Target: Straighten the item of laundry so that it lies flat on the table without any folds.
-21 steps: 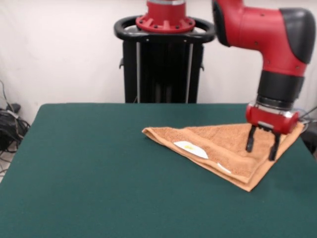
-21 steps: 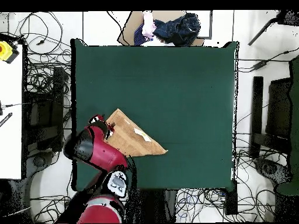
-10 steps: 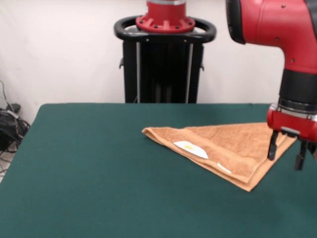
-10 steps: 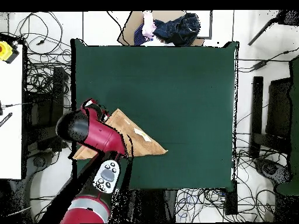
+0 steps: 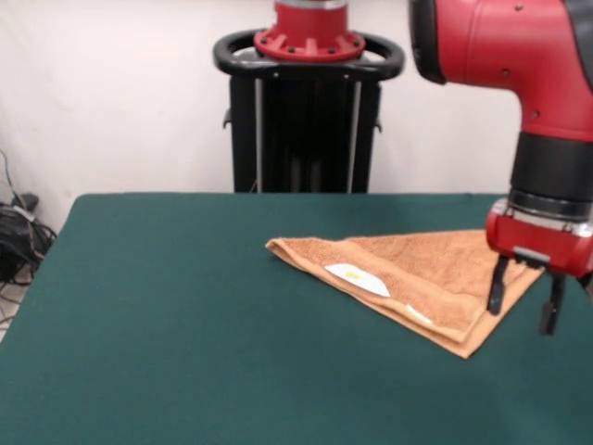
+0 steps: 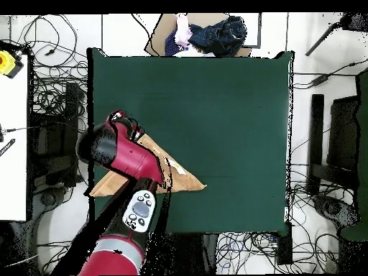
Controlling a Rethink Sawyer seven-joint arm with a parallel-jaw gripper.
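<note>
Hand (image 5: 523, 309) first: it hung with its two dark fingers (image 5: 497, 288) spread apart and pointing down, pinching nothing, just past the towel's edge nearest the right of the front view. One finger stood over the towel's doubled edge and the other over bare green cloth; whether the tips touched anything could not be told.

Nearest the camera lay the towel (image 5: 422, 278), folded over on itself into a triangle on the surface (image 5: 176, 315), with its sharpest doubled corner pointing toward the camera. Two layers showed along that front edge, and a white label (image 5: 356, 276) sat on the upper layer with a smaller pale patch lower down. From overhead the towel (image 6: 176, 175) lay close to the corner of the surface (image 6: 215, 108) beside the robot, one tip seeming to reach past the edge, and the arm (image 6: 126, 154) covered much of it.

By my judgement the step in hand was to take hold of the upper layer so the fold could be opened. Doing it well meant lowering over the free corner of the top layer only, closing on a single thickness, then carrying it out toward the open middle of the surface. Catching both layers would merely drag the whole towel along. Farther back stood the black pedestal (image 5: 306, 120).
</note>
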